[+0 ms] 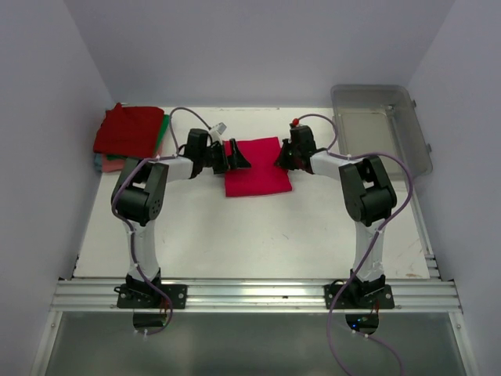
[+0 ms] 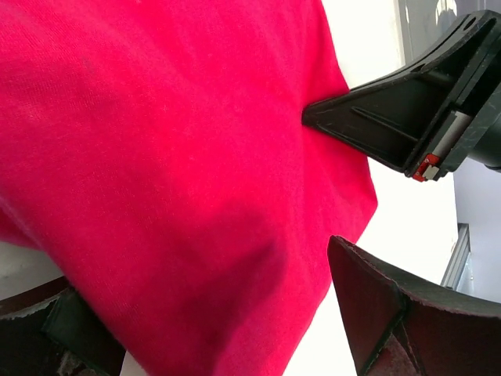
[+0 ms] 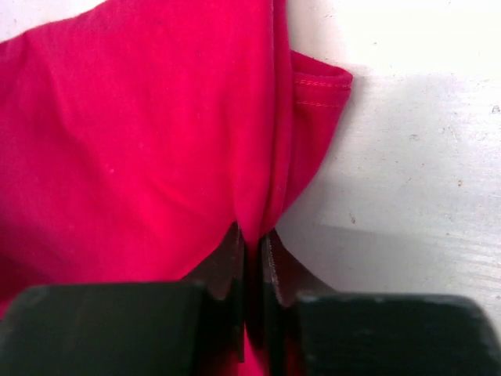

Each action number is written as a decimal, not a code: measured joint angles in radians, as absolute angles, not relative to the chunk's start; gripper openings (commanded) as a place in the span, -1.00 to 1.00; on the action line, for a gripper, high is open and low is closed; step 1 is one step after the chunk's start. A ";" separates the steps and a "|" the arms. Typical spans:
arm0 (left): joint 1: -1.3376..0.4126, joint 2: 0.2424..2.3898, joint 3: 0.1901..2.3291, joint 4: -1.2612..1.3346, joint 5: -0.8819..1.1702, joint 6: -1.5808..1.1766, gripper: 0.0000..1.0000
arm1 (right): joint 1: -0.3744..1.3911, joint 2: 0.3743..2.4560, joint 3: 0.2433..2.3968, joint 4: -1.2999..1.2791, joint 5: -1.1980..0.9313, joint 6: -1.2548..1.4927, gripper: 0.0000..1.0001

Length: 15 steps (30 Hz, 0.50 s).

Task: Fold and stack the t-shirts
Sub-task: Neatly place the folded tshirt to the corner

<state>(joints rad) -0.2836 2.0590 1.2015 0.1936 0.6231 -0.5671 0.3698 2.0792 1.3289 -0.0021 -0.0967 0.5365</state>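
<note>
Right jaws: pressed together, pinching a bunched fold at the right edge of the crimson-pink t-shirt (image 3: 141, 133). Stitched hem (image 3: 317, 82) just beside the pinch.
Left jaws: spread wide, astride the shirt's left edge, nothing clamped. Cloth lying between the fingers (image 2: 391, 313), draped over the lower-left one.

Sits folded flat on the counter (image 1: 235, 235), centre-far, directly between both jaws. Stack of folded t-shirts (image 1: 129, 129) well apart in the far-left corner, dark red on top, green and salmon edges peeking out below. Clear bin (image 1: 383, 125) far right, out of play.

Risks, as a judgement:
- If lifted on the right pinch alone: likely sags on the free left side and peels open, with only one edge held.
- Thin pinch over several layers: may slip out, or catch just the top ply and undo the fold.
- If closed at left on the top ply only: same result.
- On the carry over to the stack: could trail an edge and shove the pile askew.

Orientation: near-square outline, marginally longer left-right, so roughly along the line between the jaws. Slightly skewed to the counter edge. No collar or neck label in view, so can't tell which end is the neck.
</note>
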 measured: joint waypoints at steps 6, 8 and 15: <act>-0.283 2.059 1.181 0.234 0.626 -0.590 1.00 | 0.367 2.078 1.322 0.010 -0.109 0.550 -1.00; -0.283 2.059 1.178 0.243 0.627 -0.595 1.00 | 0.366 2.078 1.322 0.011 -0.110 0.551 -1.00; -0.286 2.099 1.211 0.269 0.647 -0.634 0.98 | 0.366 2.078 1.322 0.011 -0.117 0.550 -1.00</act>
